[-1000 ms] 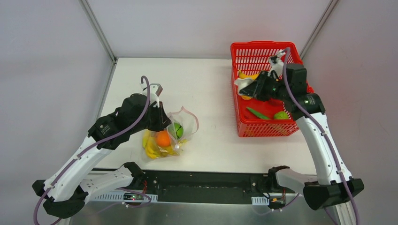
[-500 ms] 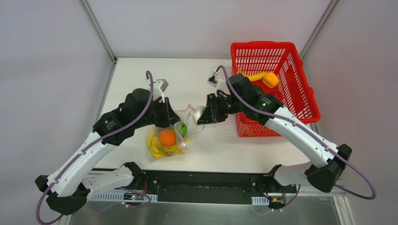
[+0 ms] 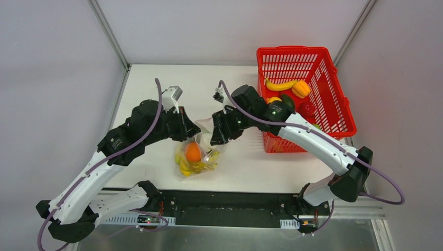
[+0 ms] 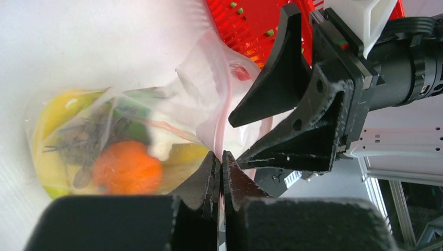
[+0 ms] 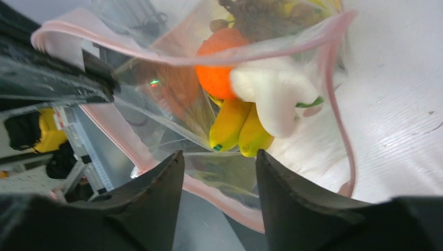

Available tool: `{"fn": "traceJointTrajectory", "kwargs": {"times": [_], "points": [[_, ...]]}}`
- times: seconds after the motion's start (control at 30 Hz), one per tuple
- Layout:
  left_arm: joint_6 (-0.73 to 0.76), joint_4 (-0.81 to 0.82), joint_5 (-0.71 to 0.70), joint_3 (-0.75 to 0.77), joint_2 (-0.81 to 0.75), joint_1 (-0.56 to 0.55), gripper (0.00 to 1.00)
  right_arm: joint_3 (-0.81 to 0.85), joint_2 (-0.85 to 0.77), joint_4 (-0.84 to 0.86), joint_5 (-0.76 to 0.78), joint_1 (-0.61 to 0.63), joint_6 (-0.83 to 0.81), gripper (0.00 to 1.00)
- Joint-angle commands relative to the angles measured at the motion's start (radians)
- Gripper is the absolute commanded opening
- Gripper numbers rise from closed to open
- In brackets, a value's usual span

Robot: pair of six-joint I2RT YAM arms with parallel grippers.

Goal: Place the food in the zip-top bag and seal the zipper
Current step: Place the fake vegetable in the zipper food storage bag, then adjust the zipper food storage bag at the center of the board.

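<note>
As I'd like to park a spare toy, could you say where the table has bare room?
The table is bare along its far edge left of the red basket, and in front between the zip-top bag and basket. The middle is crowded: left pincer and right pincer meet at the bag.

Robotics lab cell: white table (image 3: 198,78), plain grey walls (image 3: 224,26), aluminium corner posts (image 3: 109,34).
</note>
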Motion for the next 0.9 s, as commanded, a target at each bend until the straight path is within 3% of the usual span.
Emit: {"fn": "traceJointTrajectory", "kwargs": {"times": [0.0, 0.33, 0.5, 0.7, 0.87], "points": [[-0.014, 0.065, -0.061, 0.002, -0.054, 0.009, 0.00, 0.054, -0.036, -0.016, -0.002, 0.008, -0.112, 0.60], [0.000, 0.037, -0.109, -0.008, -0.075, 0.009, 0.00, -0.018, -0.228, 0.118, 0.185, 0.008, -0.051, 0.65], [0.000, 0.041, -0.112, -0.015, -0.078, 0.009, 0.00, -0.060, -0.304, 0.129, 0.305, 0.007, -0.038, 0.72], [0.002, 0.049, -0.092, -0.018, -0.077, 0.008, 0.00, -0.025, -0.241, 0.032, 0.320, 0.007, -0.035, 0.81], [0.003, 0.049, -0.092, -0.016, -0.083, 0.009, 0.00, 0.017, -0.111, -0.002, 0.338, 0.006, 0.010, 0.81]]}}
